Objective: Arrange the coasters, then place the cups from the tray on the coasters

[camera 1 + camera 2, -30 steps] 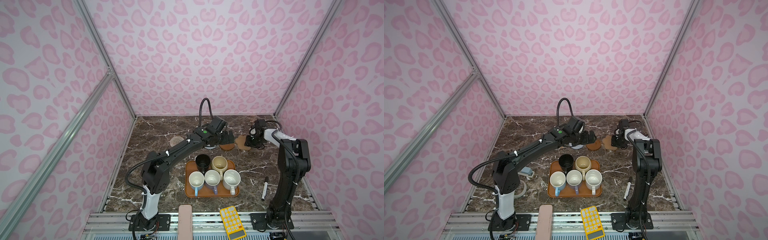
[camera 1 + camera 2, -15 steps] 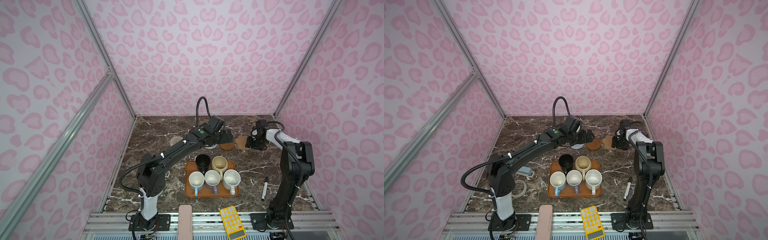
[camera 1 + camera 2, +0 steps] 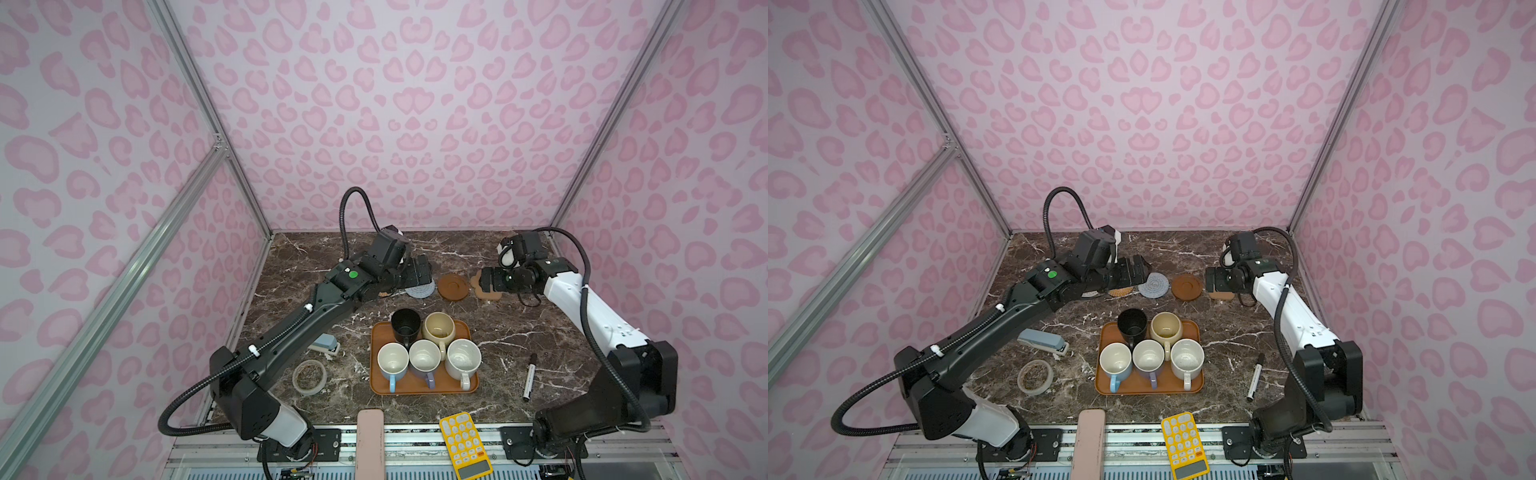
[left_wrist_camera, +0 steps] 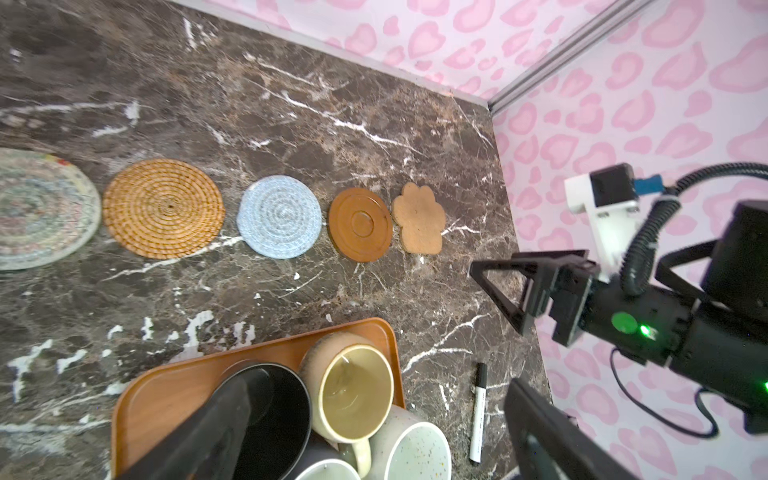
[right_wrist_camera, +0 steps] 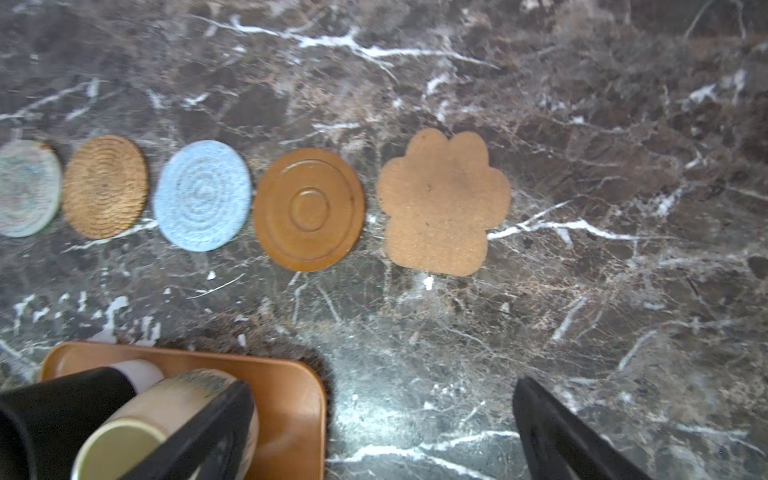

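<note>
The marble surface (image 3: 519, 332) carries the orange-brown tray (image 3: 409, 384) toward its near edge. The left tool (image 3: 417, 270) hangs near the light blue coaster (image 4: 279, 221), fingers spread, empty. The right tool (image 3: 488, 280), spread and empty too, hangs by the paw coaster (image 4: 419, 218). All five cups (image 3: 424, 356) stand on the tray. Beyond it, in one line with narrow gaps, lie the white woven coaster (image 4: 37, 208), rattan coaster (image 4: 164, 208), light blue, brown disc coaster (image 4: 360, 224) and paw.
</note>
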You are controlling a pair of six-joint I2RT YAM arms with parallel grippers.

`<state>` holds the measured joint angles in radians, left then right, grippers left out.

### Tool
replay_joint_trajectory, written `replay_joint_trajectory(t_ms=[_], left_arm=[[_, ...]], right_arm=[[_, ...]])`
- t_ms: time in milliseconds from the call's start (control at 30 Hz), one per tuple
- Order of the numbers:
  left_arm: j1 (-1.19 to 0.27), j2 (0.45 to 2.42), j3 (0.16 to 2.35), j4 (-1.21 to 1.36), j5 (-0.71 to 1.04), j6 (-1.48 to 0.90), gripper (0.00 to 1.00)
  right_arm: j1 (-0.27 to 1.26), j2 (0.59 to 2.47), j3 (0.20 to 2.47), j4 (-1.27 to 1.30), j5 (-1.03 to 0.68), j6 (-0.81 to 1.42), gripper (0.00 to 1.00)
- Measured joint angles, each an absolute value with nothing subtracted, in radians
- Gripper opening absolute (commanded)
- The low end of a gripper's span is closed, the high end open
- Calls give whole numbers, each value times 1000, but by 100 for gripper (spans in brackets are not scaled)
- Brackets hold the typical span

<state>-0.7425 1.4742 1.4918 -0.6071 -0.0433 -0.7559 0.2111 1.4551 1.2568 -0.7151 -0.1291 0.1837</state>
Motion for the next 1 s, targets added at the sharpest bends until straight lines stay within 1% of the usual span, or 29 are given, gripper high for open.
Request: replay_joint_trajectory(t_ms=[133,200,267,300,333,367,400,533,600,800,867,900,1000], left_arm=[[-716,1375,1359,-597,-78,-775,99],[-676,1325,1287,-583,-75,-776,99],[-652,1282,1235,-561,-57,-778,98],[-648,1269,1221,-552,-39,-777,98],[-648,1266,1220,-550,-23,-773,98],[-648,1268,1221,-544,-3,-761,98],[-651,1273,1224,-544,1,-758,98],[-685,1285,1224,-568,4,-732,97],[-699,1304,1228,-606,7,-731,99],[-763,1371,1273,-765,-4,-734,92],[-786,1393,1283,-802,-4,-742,88],[-794,1404,1285,-817,-4,-745,85],[-818,1435,1283,-845,-4,-760,84]], right_arm=[[257,1351,1196,-660,-109,190,99],[247,1300,1156,-623,-107,212,99],[223,1271,1129,-584,-144,227,99],[212,1266,1119,-572,-170,231,98],[204,1266,1115,-567,-192,235,93],[200,1270,1114,-567,-223,233,90],[201,1275,1114,-567,-257,232,89],[247,1272,1103,-582,-323,226,90],[292,1245,1076,-587,-334,233,89],[453,1143,975,-566,-331,285,91],[482,1132,952,-549,-322,309,94],[494,1131,939,-543,-318,319,99],[515,1137,915,-543,-314,342,99]])
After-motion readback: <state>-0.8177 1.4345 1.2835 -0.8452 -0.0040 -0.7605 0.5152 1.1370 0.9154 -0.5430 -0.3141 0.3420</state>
